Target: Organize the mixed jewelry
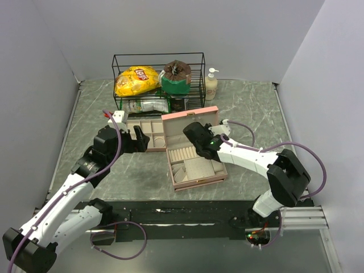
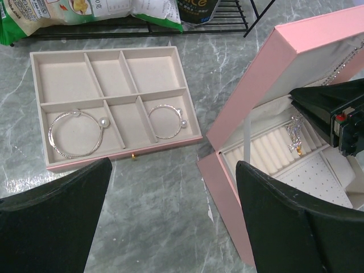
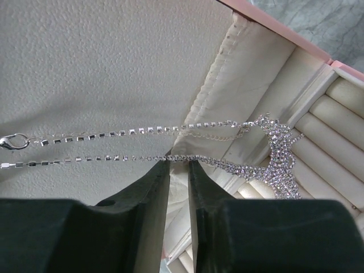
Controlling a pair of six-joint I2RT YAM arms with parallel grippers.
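Fingers (image 3: 145,199) of the right gripper (image 3: 178,165) are almost closed, with a thin gap, and pinch the lower strand of a rhinestone necklace (image 3: 280,153) at the tips. The necklace's long axis runs left-right in the wrist view. Its clasp (image 3: 14,141) is at the left end and its pendant at the right end, with two strands roughly parallel between them. The strands lie against the cream lining of the pink box's raised lid (image 2: 273,85). The pendant hangs down just above the ring rolls (image 2: 267,151) inside the pink box (image 1: 199,183).

The left gripper (image 2: 173,163) has its fingers (image 2: 57,222) spread wide and holds nothing. It sits above bare table (image 2: 159,193), at the near edge of the beige tray (image 2: 125,153) and left of the box.

The tray lies flat, just left of the box. A large hoop (image 2: 75,133) with pearl ends lies flat in the near-left compartment. A small hoop (image 2: 166,121) with a pearl lies flat in the near-right compartment. Neither gripper touches the hoops.
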